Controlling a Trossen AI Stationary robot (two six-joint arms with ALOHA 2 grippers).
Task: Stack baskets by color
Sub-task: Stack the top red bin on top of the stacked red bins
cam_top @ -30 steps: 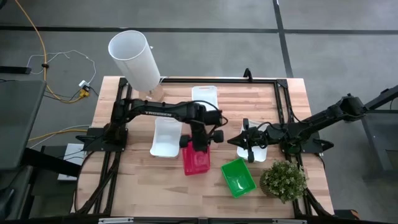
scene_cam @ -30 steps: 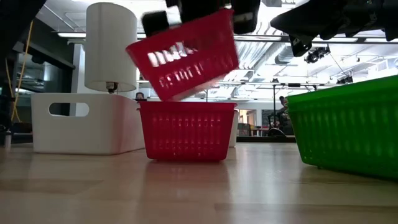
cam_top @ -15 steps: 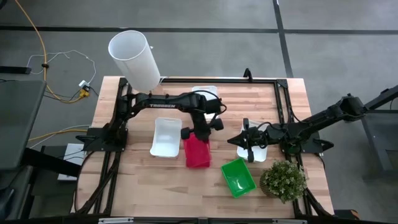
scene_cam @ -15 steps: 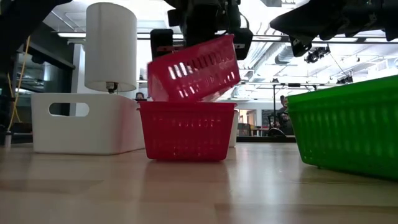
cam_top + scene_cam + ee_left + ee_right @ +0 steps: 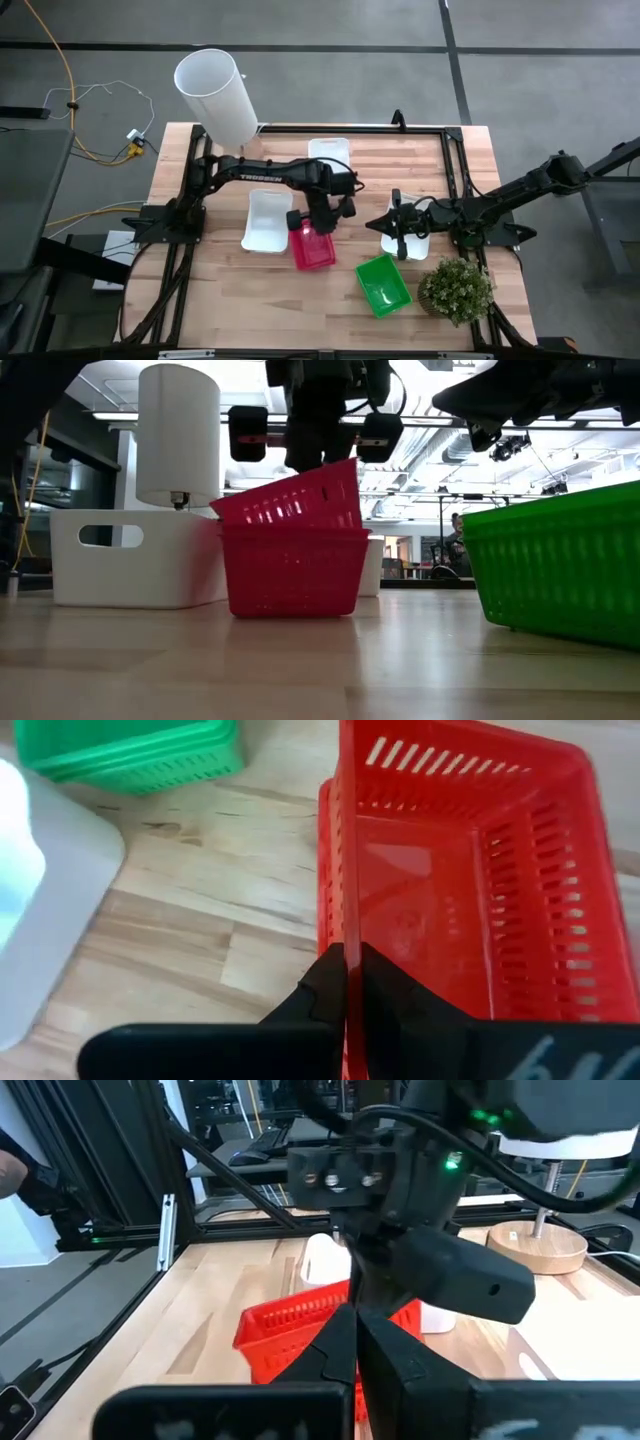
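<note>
High view: two red baskets (image 5: 313,249) nested.

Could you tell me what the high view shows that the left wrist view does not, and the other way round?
Only the high view shows the right gripper, shut and waiting above a white basket, the potted plant and the white cylinder. Only the left wrist view shows the left gripper pinching the red basket's wall. Both show the green basket.
</note>
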